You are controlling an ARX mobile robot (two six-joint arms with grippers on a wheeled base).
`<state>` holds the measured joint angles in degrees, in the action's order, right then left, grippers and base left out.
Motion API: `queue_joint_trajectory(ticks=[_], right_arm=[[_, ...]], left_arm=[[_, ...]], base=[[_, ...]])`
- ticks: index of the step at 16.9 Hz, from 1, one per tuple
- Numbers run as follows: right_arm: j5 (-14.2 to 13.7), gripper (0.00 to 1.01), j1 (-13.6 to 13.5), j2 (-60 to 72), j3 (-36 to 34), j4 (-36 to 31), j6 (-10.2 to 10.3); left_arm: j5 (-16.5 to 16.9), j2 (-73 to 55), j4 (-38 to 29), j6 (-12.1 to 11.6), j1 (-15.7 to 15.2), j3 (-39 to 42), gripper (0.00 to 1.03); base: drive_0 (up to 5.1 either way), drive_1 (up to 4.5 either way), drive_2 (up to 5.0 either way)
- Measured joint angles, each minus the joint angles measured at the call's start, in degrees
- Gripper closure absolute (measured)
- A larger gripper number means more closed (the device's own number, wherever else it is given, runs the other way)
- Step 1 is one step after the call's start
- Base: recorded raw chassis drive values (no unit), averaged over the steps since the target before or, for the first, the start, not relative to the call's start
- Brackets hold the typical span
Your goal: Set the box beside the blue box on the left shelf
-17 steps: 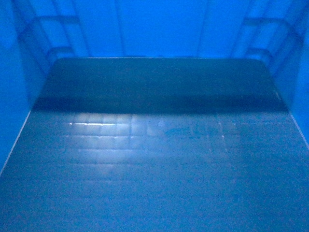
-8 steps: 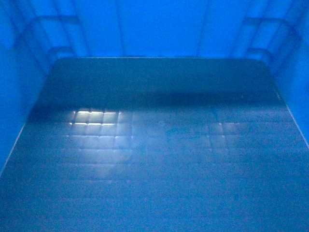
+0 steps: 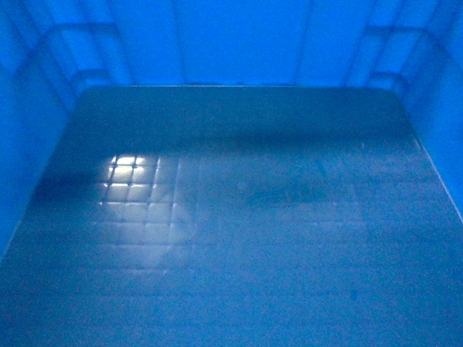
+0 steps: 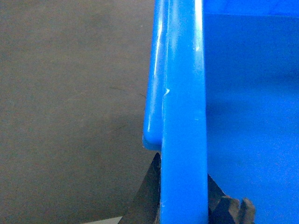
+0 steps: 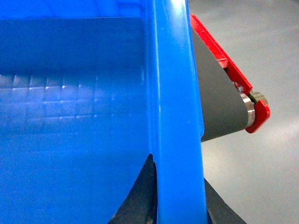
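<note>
The box (image 3: 239, 217) is carried: left gripper (image 4: 183, 196) and right gripper (image 5: 180, 196) are clenched on its rim at 6 o'clock. No shelf is seen; placement remains.

Glossy blue plastic box (image 3: 239, 238), grid-embossed floor

Grey floor (image 4: 70, 93) (bare-looking, matte).

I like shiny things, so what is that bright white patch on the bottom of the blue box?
Head view: glare from a light on the crate's glossy floor, showing its grid. Right wrist view: fainter shine on the floor squares. Left wrist view: only thin highlights along the rim.
</note>
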<state>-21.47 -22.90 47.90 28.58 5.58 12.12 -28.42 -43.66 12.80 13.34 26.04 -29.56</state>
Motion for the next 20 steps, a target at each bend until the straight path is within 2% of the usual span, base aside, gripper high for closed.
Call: queue_joint_trajectory(ticks=[20], right_arm=[[-0.02, 0.92, 0.00, -0.02, 0.00, 0.00, 0.00]], left_arm=[[-0.02, 0.00, 0.02, 0.00, 0.00, 0.00, 0.94]], base=[[-1.4, -1.45, -1.4]])
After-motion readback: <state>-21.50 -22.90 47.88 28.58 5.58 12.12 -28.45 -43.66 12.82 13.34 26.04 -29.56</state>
